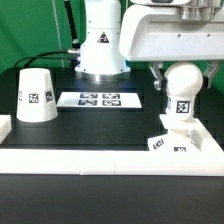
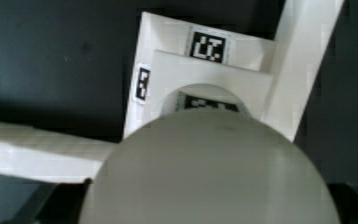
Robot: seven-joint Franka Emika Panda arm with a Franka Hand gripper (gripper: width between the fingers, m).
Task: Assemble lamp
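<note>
End effector [image 1: 183, 76]: the two dark fingers [image 1: 157, 76] stand partly open, one on each side of the round white bulb [image 1: 184, 86]. They appear to press its flanks, so it is gripped about its widest part. The wrist view does not show the contact itself, since the bulb [image 2: 202, 165] fills the foreground there.

Bulb: upright in the grip, globe up. Its tagged lower neck hangs straight below the fingers.

Base [image 1: 171, 141]: directly under the end effector, resting on the black table [image 1: 100, 130]. It is a small blocky white part with black-and-white tags on the faces seen in the exterior view. The neck of the bulb reaches down to the top of the base. I cannot tell whether it is seated or only touching. In the wrist view the base [image 2: 201, 62] lies just beyond the bulb, with three tags visible, and its far side is against a white border wall [image 2: 309, 70].

Shade [image 1: 37, 97]: well apart from the end effector, toward the exterior view's left. It stands on the table with its narrow end up, one tag facing the camera, and touches nothing else.

Marker board [image 1: 100, 100]: flat on the table between the shade and the end effector.

Border wall [image 1: 100, 160]: runs below the end effector along the near edge of the table, just beside the base.
</note>
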